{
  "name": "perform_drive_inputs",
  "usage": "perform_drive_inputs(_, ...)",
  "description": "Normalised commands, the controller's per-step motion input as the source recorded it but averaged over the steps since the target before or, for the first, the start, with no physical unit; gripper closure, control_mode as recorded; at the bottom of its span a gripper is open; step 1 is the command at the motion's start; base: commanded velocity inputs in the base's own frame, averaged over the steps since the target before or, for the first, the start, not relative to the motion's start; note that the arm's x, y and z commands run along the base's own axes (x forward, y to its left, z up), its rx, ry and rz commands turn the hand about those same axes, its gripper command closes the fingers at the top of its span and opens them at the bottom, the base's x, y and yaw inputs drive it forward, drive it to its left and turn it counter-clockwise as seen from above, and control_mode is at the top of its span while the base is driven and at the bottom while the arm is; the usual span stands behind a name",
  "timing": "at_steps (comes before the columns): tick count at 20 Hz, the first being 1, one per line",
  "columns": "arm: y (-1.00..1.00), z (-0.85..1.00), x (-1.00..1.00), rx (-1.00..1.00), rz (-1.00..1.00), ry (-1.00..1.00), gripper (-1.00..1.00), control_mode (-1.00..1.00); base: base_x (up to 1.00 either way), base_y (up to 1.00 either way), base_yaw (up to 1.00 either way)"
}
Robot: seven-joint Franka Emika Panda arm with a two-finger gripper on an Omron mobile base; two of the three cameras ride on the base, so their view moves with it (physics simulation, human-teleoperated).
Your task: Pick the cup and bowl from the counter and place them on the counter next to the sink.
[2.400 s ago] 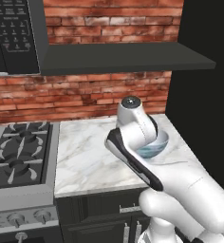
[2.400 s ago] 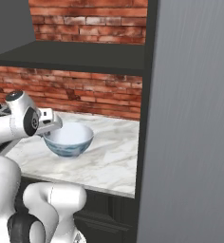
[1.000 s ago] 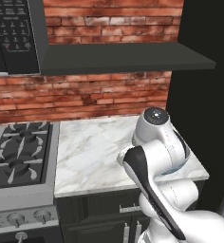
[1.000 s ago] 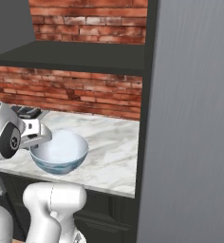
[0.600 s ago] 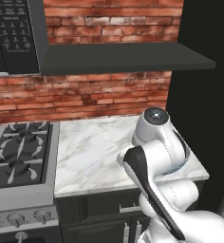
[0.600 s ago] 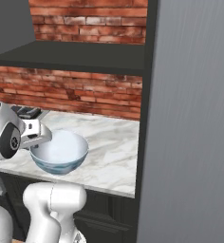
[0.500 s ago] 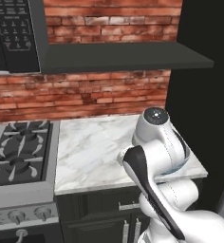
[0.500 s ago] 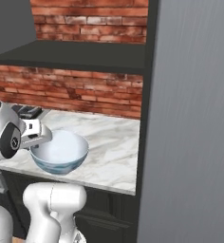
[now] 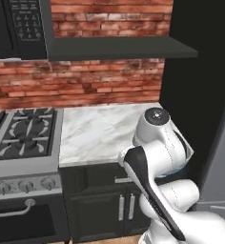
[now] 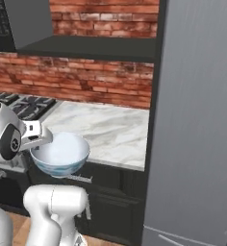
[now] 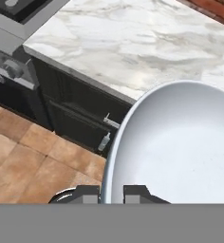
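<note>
Pale blue-white and glossy, the bowl [image 10: 60,154] hangs level in the air, its near rim pinched between the jaws, one finger [image 11: 88,193] outside the wall and the other inside. In the right base view the bowl sits just beyond the jaws, in front of the marble bench [image 10: 108,133] and over the dark cabinet fronts [image 11: 71,118], not touching the stone. To the left of the jaws, in the left base view, lies the gas stove [image 9: 20,138]; beyond the jaws runs the brick wall [image 9: 76,86]. Below the jaws in the hand view are brown floor tiles [image 11: 33,161]. Right of the jaws stands a tall grey refrigerator [image 10: 197,125].
</note>
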Motion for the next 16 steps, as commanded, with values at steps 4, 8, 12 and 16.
perform_drive_inputs(4,0.0,0.0,0.0,0.0,0.0,0.0,1.0,1.0,-0.62,0.0,0.02)
perform_drive_inputs(8,0.0,0.0,0.0,0.0,0.0,0.0,1.0,1.0,-0.73,-0.02,-0.01)
perform_drive_inputs(12,0.0,0.0,0.0,0.0,0.0,0.0,1.0,1.0,-0.83,-0.37,-0.28)
perform_drive_inputs(16,0.0,0.0,0.0,0.0,0.0,0.0,1.0,1.0,-0.16,-0.34,-0.53)
